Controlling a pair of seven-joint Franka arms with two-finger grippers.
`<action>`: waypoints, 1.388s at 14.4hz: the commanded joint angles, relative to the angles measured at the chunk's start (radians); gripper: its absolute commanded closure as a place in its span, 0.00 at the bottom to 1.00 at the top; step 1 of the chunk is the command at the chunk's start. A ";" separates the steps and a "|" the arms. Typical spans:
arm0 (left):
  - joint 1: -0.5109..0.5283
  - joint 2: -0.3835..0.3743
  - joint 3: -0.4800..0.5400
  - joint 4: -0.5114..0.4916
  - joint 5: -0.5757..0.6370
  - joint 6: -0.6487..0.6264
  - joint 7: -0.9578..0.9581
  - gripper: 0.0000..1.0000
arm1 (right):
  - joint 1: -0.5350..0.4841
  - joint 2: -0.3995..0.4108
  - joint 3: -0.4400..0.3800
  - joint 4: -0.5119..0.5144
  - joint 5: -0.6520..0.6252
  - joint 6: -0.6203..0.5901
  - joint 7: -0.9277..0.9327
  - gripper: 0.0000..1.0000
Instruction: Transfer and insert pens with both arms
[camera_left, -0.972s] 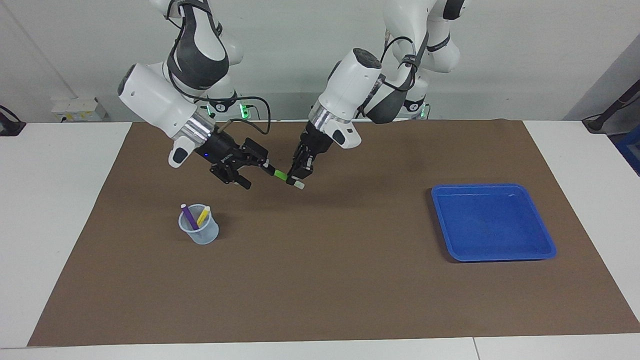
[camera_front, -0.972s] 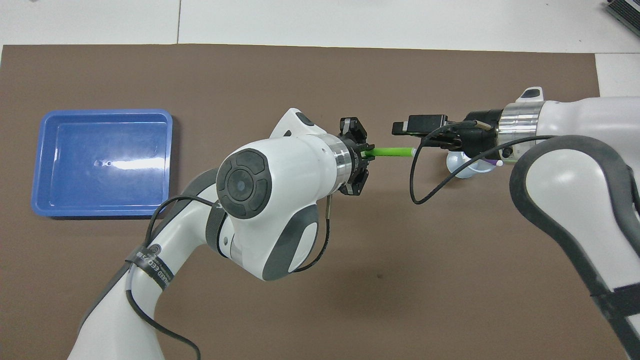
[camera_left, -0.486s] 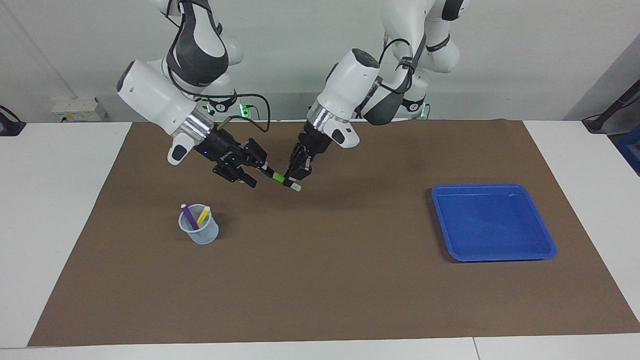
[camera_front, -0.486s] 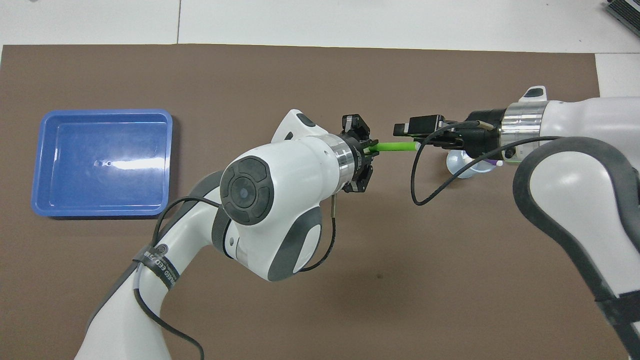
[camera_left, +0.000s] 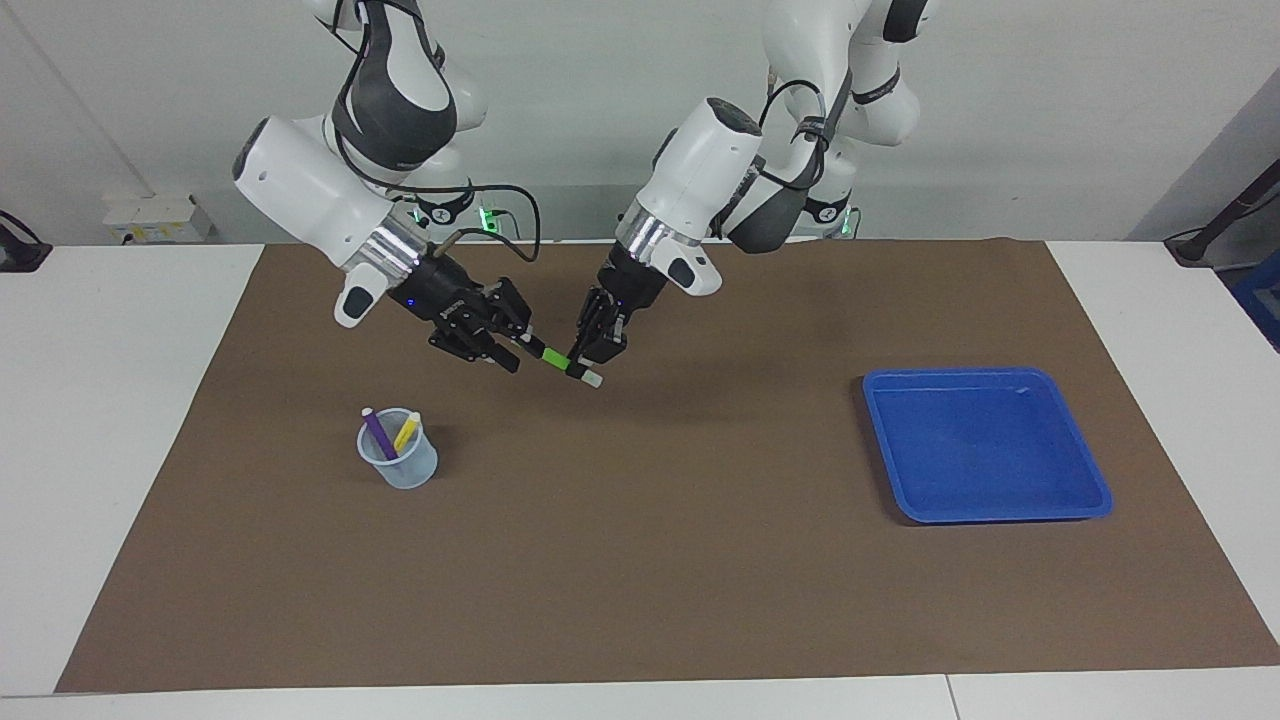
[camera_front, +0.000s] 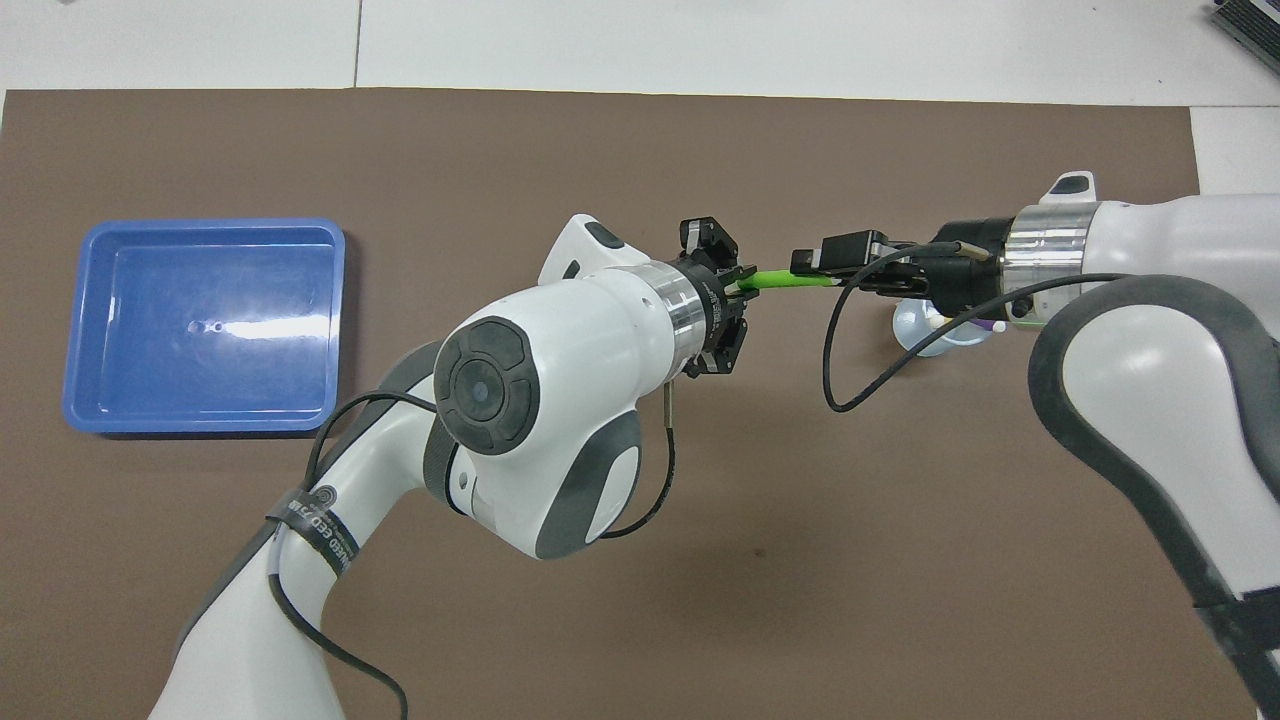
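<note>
The green pen (camera_left: 556, 358) hangs in the air over the brown mat (camera_left: 650, 560), between my two grippers. My left gripper (camera_left: 592, 352) is shut on it near its whitish tip (camera_left: 593, 379). My right gripper (camera_left: 518, 342) is open, with the pen's other end between its fingers. In the overhead view the green pen (camera_front: 790, 281) spans from the left gripper (camera_front: 735, 290) to the right gripper (camera_front: 825, 272). The purple pen (camera_left: 378, 432) and yellow pen (camera_left: 407, 430) stand in a clear cup (camera_left: 400, 468), farther from the robots than the right gripper.
A blue tray (camera_left: 1000, 516) lies empty on the mat toward the left arm's end; it also shows in the overhead view (camera_front: 200, 224). In the overhead view the cup (camera_front: 915, 328) is mostly covered by the right wrist and its cable.
The right gripper has started closing on the green pen's end, which was already between its fingers. The left gripper has shifted slightly toward it with the pen.
</note>
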 joint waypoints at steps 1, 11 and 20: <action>-0.017 -0.002 0.017 -0.013 -0.015 0.026 -0.009 1.00 | -0.003 -0.019 0.001 -0.014 0.027 -0.007 -0.014 0.60; -0.018 0.030 0.021 0.019 -0.002 0.040 -0.040 1.00 | -0.001 -0.019 0.001 -0.012 0.027 -0.007 -0.017 0.94; -0.010 0.030 0.020 0.018 -0.002 0.046 -0.023 0.36 | -0.023 0.001 -0.002 0.053 -0.089 -0.096 -0.028 1.00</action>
